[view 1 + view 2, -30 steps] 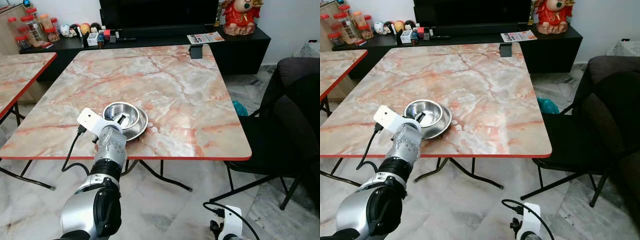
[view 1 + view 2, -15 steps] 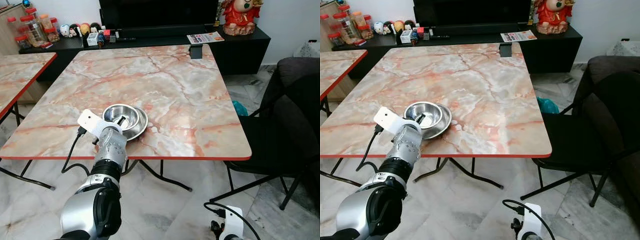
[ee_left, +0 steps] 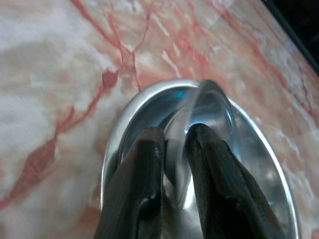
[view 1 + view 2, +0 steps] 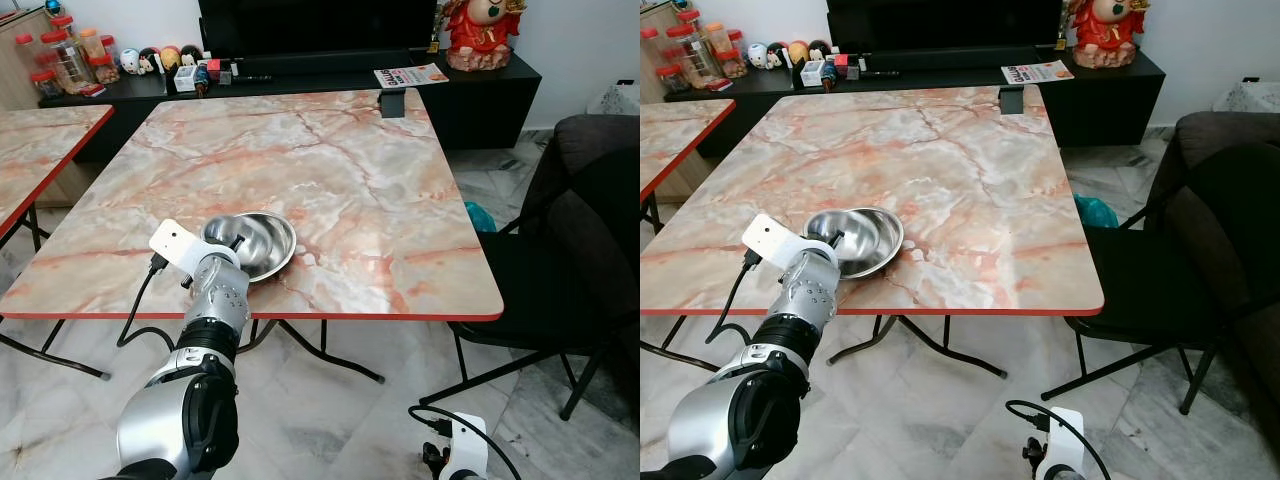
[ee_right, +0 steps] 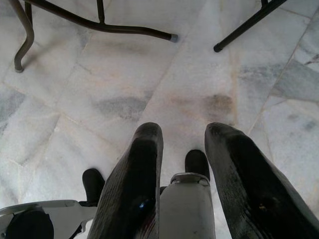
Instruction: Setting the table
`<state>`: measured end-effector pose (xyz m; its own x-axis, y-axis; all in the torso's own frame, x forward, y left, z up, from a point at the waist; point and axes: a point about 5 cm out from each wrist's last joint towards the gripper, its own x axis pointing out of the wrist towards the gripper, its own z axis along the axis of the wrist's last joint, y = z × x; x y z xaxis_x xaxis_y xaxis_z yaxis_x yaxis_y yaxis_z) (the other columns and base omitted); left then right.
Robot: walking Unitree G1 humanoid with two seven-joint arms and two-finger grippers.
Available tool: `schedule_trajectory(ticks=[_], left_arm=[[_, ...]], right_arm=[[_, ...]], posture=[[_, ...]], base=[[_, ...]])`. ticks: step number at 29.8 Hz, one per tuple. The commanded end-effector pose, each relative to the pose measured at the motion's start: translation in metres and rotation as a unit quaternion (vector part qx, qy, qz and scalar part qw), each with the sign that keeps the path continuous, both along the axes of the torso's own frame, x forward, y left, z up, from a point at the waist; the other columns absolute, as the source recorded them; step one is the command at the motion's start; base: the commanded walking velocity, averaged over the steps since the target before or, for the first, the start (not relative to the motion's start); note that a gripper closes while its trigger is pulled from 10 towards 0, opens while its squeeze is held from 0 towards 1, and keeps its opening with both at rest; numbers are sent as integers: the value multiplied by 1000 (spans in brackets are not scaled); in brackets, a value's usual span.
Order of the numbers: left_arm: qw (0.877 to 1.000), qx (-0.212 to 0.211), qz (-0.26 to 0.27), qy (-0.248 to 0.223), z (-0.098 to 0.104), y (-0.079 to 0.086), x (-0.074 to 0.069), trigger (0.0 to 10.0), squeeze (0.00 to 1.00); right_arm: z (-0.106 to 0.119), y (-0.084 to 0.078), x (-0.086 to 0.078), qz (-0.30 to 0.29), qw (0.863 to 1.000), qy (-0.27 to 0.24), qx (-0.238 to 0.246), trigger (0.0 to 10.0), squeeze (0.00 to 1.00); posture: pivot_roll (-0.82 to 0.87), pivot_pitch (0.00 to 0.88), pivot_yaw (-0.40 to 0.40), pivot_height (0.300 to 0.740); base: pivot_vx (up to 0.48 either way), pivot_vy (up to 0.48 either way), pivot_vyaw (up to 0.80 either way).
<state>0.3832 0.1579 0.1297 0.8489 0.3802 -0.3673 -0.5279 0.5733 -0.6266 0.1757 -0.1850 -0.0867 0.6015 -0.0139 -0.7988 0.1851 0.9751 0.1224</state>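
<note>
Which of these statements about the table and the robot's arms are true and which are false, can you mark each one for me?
1. The left gripper grips the rim of the upper steel bowl. True.
2. The upper bowl sits level inside the lower bowl. False: it is tilted, one side lifted.
3. The bowls are at the far edge of the marble table. False: they are near the robot's edge, on its left side.
4. The right gripper hangs over the tiled floor, holding nothing. True.
5. A dark chair stands to the right of the table. True.
</note>
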Motion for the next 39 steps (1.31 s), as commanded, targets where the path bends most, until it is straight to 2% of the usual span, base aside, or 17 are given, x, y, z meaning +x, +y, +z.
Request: schedule_trajectory(ticks=[1,2,3,5,6,7,14,25,28,29,30,31,34,35,36,37,39], left_arm=[[1000,4,-12,-2,9,-2,5,10000,0],[1000,4,-16,0,8,-4,5,10000,0],[1000,4,-27,10,6,-6,5,10000,1000],[999,3,-32,11,5,-7,5,10000,1000],[999,5,-35,12,5,-8,5,10000,43],[999,5,-36,12,5,-8,5,10000,0],[999,4,-44,12,8,-8,7,10000,0],[999,34,-23,17,22,11,7,10000,0],[998,67,-21,-8,40,20,8,10000,0],[993,112,-26,-36,52,24,8,10000,0],[993,112,-26,-36,52,24,8,10000,0],[984,163,-29,-72,64,28,7,10000,0],[970,219,-30,-99,74,32,4,10000,0],[945,305,-25,-110,78,41,-1,10000,0],[945,305,-25,-110,78,41,-1,10000,0],[928,358,-17,-104,76,51,-6,10000,0],[907,413,-3,-83,71,67,-13,10000,0]], right_arm=[[0,2,1,-3,1000,-4,4,10000,0],[0,2,1,-3,1000,-4,4,10000,0],[0,2,1,-3,1000,-3,4,10000,0],[0,2,1,-3,1000,-3,4,10000,0],[0,2,1,-4,1000,-3,4,10000,0],[0,2,1,-4,1000,-3,4,10000,0],[0,3,1,-4,1000,-4,5,10000,0],[1,3,3,-5,1000,-6,5,10000,0],[2,4,5,-2,1000,-7,5,10000,0],[2,4,6,-2,1000,-8,5,10000,0],[2,4,6,-2,1000,-8,5,10000,0],[3,4,7,-1,1000,-10,6,10000,0],[3,5,7,-1,1000,-10,6,10000,0],[3,5,7,-1,1000,-12,6,10000,0],[3,5,7,-1,1000,-12,6,10000,0],[3,6,8,-3,1000,-14,6,10000,0],[4,6,8,-4,1000,-17,7,10000,0]], posture=[[-207,0,80,740],[-207,0,80,740],[-207,0,82,740],[-207,0,82,740],[-207,0,82,740],[-207,0,82,740],[-206,0,83,740],[-202,0,83,740],[-193,0,79,740],[-193,0,79,740],[-193,0,79,740],[-189,0,78,740],[-186,0,77,740],[-185,0,79,740],[-185,0,79,740],[-184,0,80,740],[-187,0,82,740]], base=[[0,0,0],[0,0,0],[0,0,0],[0,0,0],[0,0,0],[0,0,0],[0,0,0],[0,0,0],[0,0,0],[0,0,0],[0,0,0],[0,0,0],[0,0,0],[0,0,0],[0,0,0],[0,0,0],[0,0,0]])
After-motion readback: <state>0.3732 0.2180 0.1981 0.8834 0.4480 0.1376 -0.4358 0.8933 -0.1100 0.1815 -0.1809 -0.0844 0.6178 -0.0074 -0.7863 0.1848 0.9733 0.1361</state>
